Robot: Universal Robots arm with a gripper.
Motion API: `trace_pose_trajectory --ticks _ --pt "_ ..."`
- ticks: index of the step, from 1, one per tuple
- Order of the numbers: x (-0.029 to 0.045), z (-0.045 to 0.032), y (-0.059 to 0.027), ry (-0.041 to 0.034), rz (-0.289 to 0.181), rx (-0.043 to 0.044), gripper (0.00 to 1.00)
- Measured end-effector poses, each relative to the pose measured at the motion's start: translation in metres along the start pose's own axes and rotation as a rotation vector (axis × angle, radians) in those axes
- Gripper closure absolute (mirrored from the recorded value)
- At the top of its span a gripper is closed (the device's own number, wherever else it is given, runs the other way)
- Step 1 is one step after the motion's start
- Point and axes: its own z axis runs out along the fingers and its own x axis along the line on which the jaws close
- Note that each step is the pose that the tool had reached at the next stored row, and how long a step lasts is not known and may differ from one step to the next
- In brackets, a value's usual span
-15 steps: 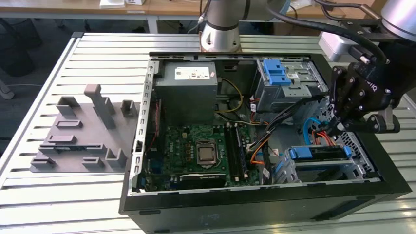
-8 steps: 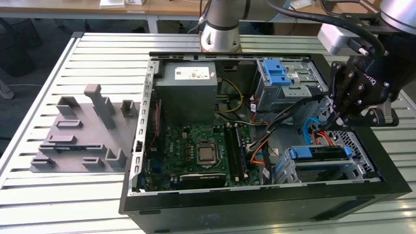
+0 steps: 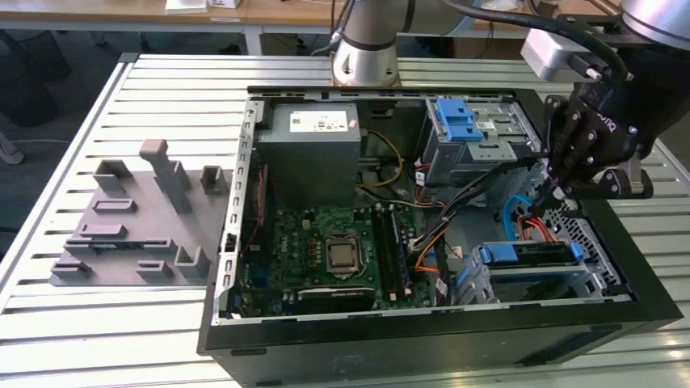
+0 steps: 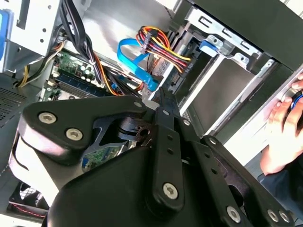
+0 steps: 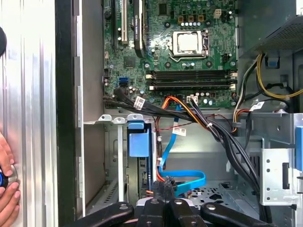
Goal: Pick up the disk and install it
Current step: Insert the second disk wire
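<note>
While the end effector [image 3: 561, 192] hangs inside the open computer case [image 3: 431, 339] at the exterior view's right, its fingers are pressed together with nothing between them. Both wrist views show the same: tips closed, empty.

- disk [image 3: 528, 255]: sits flat in the lower drive bay, at the exterior view's lower right. Blue rails at both ends, inside the metal bay frame. End effector is above it and apart, no contact.
- In the first wrist view, the disk's blue end [image 5: 137, 142] shows in the bay slot, past the fingertips [image 5: 163, 185].
- blue cable [image 3: 518, 214]: loops between the end effector and the disk. In the second wrist view the closed tips [image 4: 156, 92] are just beside this cable [image 4: 137, 61]; can't tell if they touch.
- drive cage [image 3: 474, 133] with blue latch: upper right of the case, beside the end effector.
- power supply [image 3: 313, 149]: grey box, white sticker, upper middle of the case.
- motherboard [image 3: 334, 242]: green, below the power supply.
- grey fixture block [image 3: 129, 218]: on the slatted surface [image 3: 65, 162], at the exterior view's left, well apart from the case.
- person's hand [image 5: 7, 198]: resting on the surface outside the case wall in the first wrist view; also seen in the second wrist view [image 4: 284, 132].
</note>
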Motion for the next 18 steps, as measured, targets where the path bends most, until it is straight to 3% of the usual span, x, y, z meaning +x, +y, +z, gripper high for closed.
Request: trace_pose_trajectory --ticks 6,7,8,18 --pt "-0.0064 0.0027 0.0002 0.0149 0.0 0.0004 0.81" --pt "-0.0067 0.0036 0.0002 0.0152 0.0 0.0005 0.81" --pt "-0.0069 0.004 0.0002 0.0154 0.0 0.0005 0.75" --pt "-0.0087 0.0118 0.0002 0.0159 0.0 0.0005 0.75"
